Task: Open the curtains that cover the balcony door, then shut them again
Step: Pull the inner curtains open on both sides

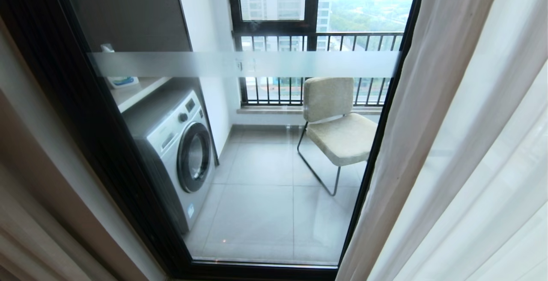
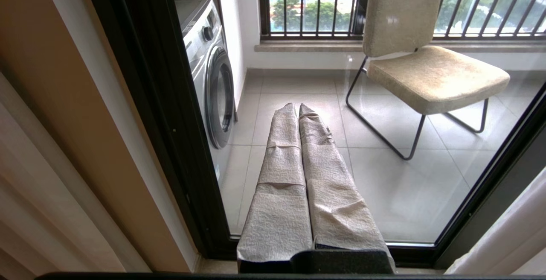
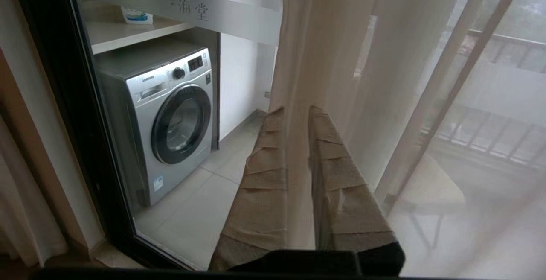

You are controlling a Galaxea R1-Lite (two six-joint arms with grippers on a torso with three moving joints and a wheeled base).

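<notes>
1. Padded fingers of my right gripper (image 3: 294, 113) stand a little apart with the leading edge of the curtains (image 3: 298, 58) running into the gap between them; whether the pads already press the fabric I cannot tell.
2. My left gripper (image 2: 298, 107) sits parked low before the balcony door (image 2: 149, 100), its wrapped fingers pressed together and holding nothing.
3. From the head camera, neither arm shows; the curtains (image 1: 449, 144) hang bunched at the right edge of the balcony door (image 1: 252, 64), whose glass is mostly uncovered.
4. I judge the pane bare because the drapes are drawn aside, and the right gripper placed at their edge to pull them back across.
5. Behind the glass, a front-loading washing machine (image 1: 180, 144) stands under a shelf (image 1: 137, 92) carrying a detergent pack (image 1: 122, 82).
6. Its drum contents cannot be made out; a padded chair (image 1: 338, 122) sits by the barred railing.
</notes>
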